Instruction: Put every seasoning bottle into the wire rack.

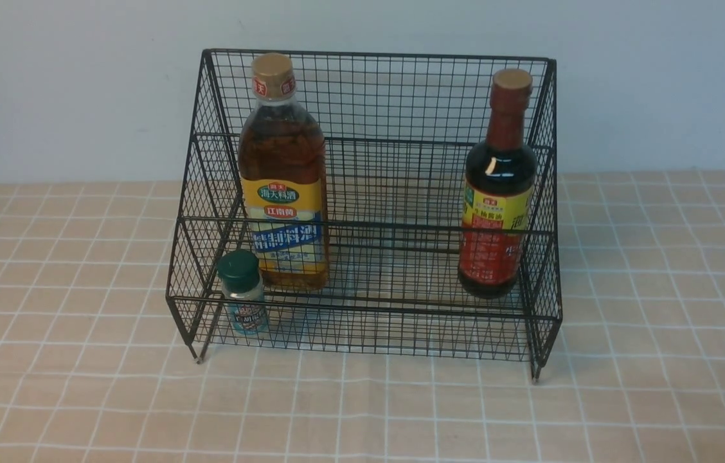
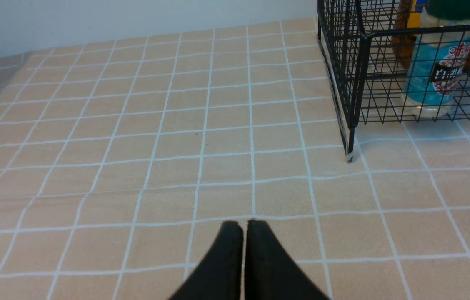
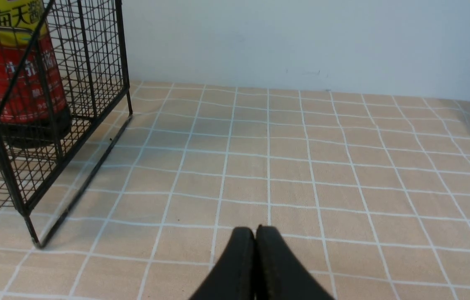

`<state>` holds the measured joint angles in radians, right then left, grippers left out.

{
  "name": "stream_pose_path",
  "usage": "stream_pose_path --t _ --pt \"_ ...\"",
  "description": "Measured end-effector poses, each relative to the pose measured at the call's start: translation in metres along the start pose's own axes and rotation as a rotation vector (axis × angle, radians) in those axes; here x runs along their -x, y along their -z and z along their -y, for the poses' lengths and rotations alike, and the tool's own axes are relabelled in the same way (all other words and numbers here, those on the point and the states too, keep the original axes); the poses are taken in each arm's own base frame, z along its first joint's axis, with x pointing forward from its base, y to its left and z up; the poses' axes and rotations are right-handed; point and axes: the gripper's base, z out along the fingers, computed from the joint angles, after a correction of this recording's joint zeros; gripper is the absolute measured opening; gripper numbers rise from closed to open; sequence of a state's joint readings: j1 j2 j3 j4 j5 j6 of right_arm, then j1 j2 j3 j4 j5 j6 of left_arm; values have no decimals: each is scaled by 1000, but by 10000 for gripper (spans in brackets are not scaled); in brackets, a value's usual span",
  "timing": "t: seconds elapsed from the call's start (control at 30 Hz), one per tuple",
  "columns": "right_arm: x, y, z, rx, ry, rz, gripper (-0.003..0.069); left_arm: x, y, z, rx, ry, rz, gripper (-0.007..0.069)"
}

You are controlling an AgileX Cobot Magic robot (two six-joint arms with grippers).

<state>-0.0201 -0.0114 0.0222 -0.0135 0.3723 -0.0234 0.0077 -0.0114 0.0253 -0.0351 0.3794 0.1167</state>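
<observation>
The black wire rack point(image 1: 394, 96) stands at the middle of the table. Inside it, at the left, the tall amber bottle point(image 1: 283, 173) stands upright, and the small green-capped shaker point(image 1: 243, 292) stands in front of it on the lower tier. The dark sauce bottle point(image 1: 497, 193) stands upright at the rack's right end. My left gripper point(image 2: 243, 225) is shut and empty over the cloth, apart from the rack's left corner point(image 2: 349, 125), with the shaker point(image 2: 435, 75) behind the mesh. My right gripper point(image 3: 255, 230) is shut and empty, apart from the rack's right side point(image 3: 89, 75) and the sauce bottle point(image 3: 18, 83).
A tan tablecloth point(image 1: 80, 386) with a white grid covers the table. A pale wall point(image 1: 80, 77) rises behind the rack. Just a dark tip of the left gripper shows in the front view.
</observation>
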Motion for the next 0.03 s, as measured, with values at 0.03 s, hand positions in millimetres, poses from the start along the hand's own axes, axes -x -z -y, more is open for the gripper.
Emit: stream_pose_path --t 0.03 --pt "0 0 0 0 0 0 -14 0 0 0 0 0 0 -7"
